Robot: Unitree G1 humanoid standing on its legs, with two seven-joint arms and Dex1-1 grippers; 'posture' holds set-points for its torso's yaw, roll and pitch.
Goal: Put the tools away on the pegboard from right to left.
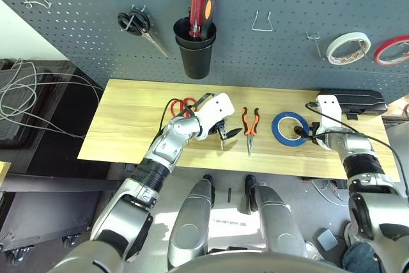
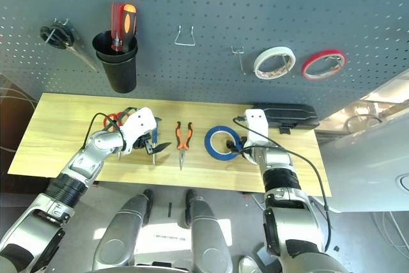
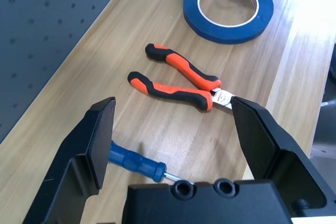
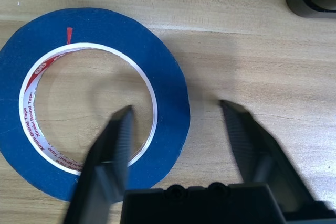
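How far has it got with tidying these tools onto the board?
Seemingly just starting: the blue tape roll, pliers, screwdriver and red scissors all lie on the table. Nothing is gripped; the right gripper is open over the tape's rim. Three hooks hang empty.

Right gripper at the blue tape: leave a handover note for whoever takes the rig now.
Right gripper: fingers open, one over the blue tape ring's side, the other outside it; no grip seen.
Left gripper: fingers open, empty, near the screwdriver.
Pliers: on the table, between screwdriver and tape.
Red scissors: on the table, beyond the left gripper.
Done: none of these four tools is on the pegboard.
Left: all four, tape probably first, as the rightmost.
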